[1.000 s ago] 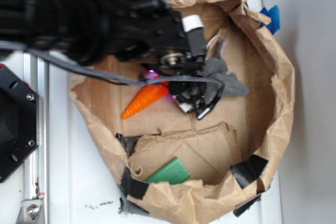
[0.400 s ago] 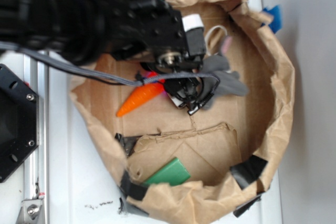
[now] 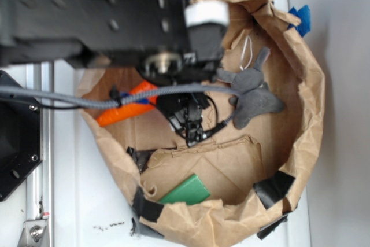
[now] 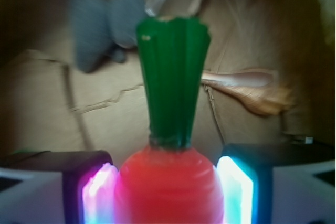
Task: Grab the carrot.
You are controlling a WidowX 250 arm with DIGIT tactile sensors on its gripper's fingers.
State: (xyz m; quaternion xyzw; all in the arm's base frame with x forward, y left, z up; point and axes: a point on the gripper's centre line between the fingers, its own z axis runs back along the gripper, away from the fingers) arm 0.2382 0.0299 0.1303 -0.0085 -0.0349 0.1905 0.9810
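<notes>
The paper bag [image 3: 309, 85], rolled down into a wide brown bowl on the white table [image 3: 341, 201], holds everything. The black robot arm [image 3: 92, 18] covers its upper left part, with a grey cable [image 3: 69, 101] running across in front.

Inside, a grey plush toy [image 3: 251, 93] lies to the right of the arm, and a flat green block [image 3: 186, 190] sits near the bottom edge, well apart from the rest.

The carrot [image 3: 124, 107] shows in the exterior view as an orange body poking out leftward from under the arm, its long axis close to level, tip toward the bag's left wall. The gripper [image 4: 167, 184] is closed on the carrot's thick orange end: in the wrist view the two lit pads [image 4: 233, 187] press against both sides of it, and the green stem [image 4: 172, 82] sticks out sideways, across the view toward the top of the picture. So the carrot lies between the jaws, crosswise to the gripper's own axis.

The grasp looks made; lifting clear of the bag seems all that remains.
</notes>
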